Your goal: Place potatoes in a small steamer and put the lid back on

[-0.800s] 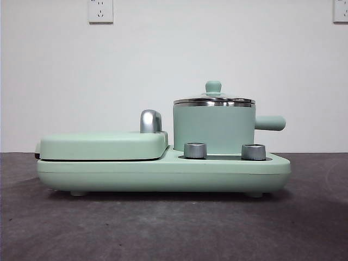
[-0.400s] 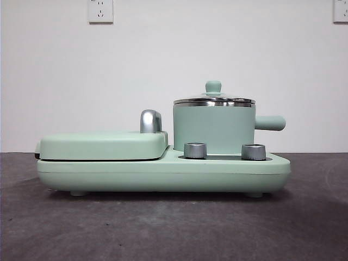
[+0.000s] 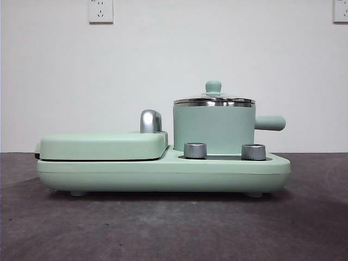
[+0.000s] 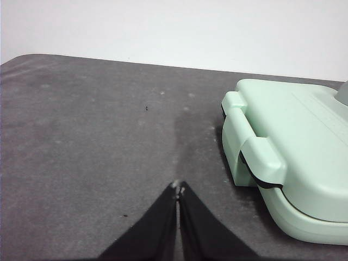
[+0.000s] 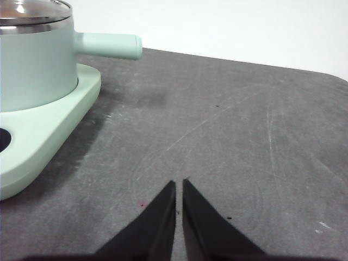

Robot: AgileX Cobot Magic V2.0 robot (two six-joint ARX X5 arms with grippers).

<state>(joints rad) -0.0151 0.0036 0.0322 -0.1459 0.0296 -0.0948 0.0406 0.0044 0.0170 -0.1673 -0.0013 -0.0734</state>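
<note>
The small mint-green steamer (image 3: 214, 129) stands on the right half of a mint-green cooker base (image 3: 163, 173), its stubby handle pointing right. The lid (image 3: 213, 100) with its green knob sits on the steamer. The steamer also shows in the right wrist view (image 5: 33, 57), with the lid (image 5: 32, 13) on it. No potato is in view. My left gripper (image 4: 179, 188) is shut and empty over bare table beside the cooker's left end. My right gripper (image 5: 179, 185) is shut and empty over bare table to the right of the steamer.
A flat mint-green griddle cover (image 3: 103, 144) with a chrome handle (image 3: 150, 120) fills the cooker's left half, and shows in the left wrist view (image 4: 293, 147). Two steel knobs (image 3: 195, 150) sit on the base front. The table is dark grey, with a white wall behind.
</note>
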